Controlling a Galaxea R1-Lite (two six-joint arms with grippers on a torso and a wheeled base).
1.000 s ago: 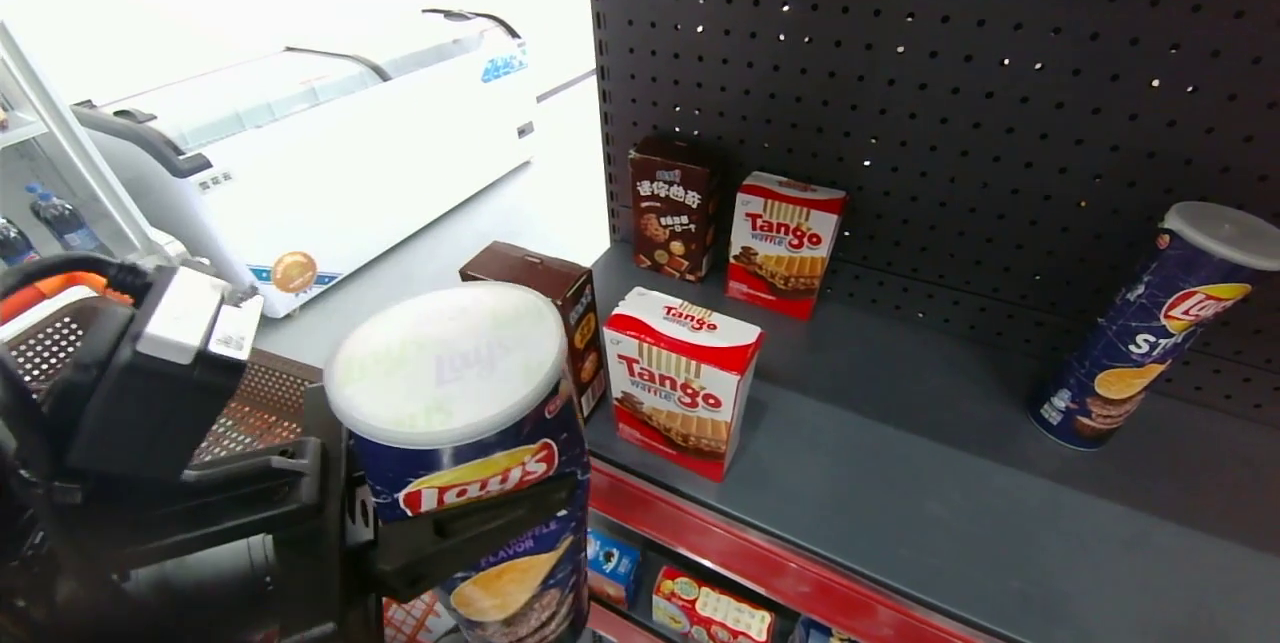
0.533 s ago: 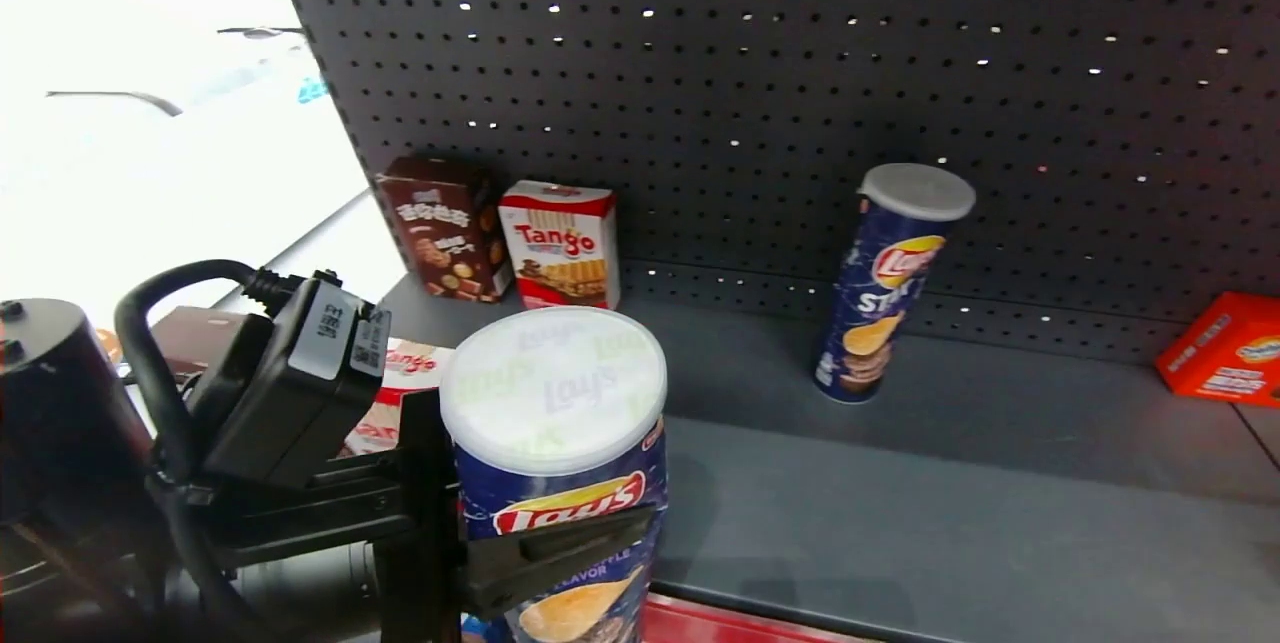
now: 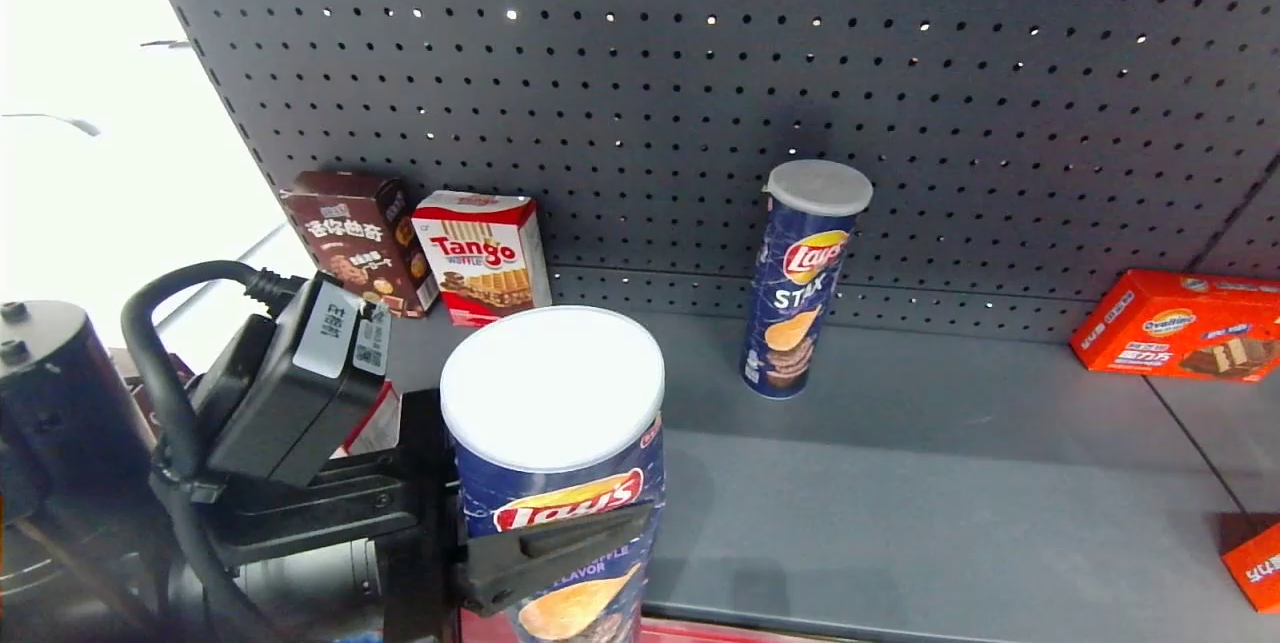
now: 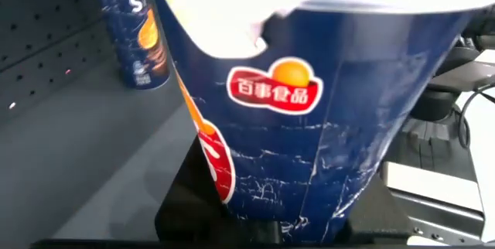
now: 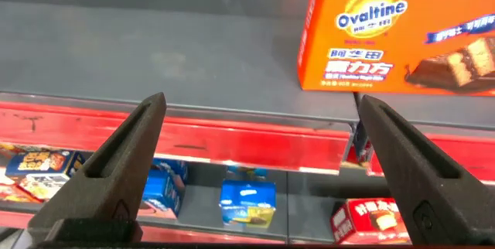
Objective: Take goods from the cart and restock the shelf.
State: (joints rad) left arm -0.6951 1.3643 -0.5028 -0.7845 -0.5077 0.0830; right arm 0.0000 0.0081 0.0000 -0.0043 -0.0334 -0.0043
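Note:
My left gripper (image 3: pixel 530 535) is shut on a dark blue chips can (image 3: pixel 553 463) with a white lid, held upright at the front left of the grey shelf (image 3: pixel 950 493). In the left wrist view the held can (image 4: pixel 309 125) looms close. A second, matching can (image 3: pixel 800 283) stands upright farther back near the pegboard, also seen from the left wrist (image 4: pixel 143 40). My right gripper (image 5: pixel 261 102) is open with nothing between its fingers, facing the shelf's red front edge (image 5: pixel 232 133) below an orange box (image 5: pixel 402 32).
A brown biscuit box (image 3: pixel 355 238) and a red-and-white wafer box (image 3: pixel 485 253) stand at the back left. An orange box (image 3: pixel 1170 323) lies at the back right, another (image 3: pixel 1255 563) at the front right edge. Bare shelf lies between the cans. Small packs (image 5: pixel 247 199) fill the lower shelf.
The head camera has swung right along the shelf, so the boxes and the standing can have slid left in view. The left gripper still holds its can the same way.

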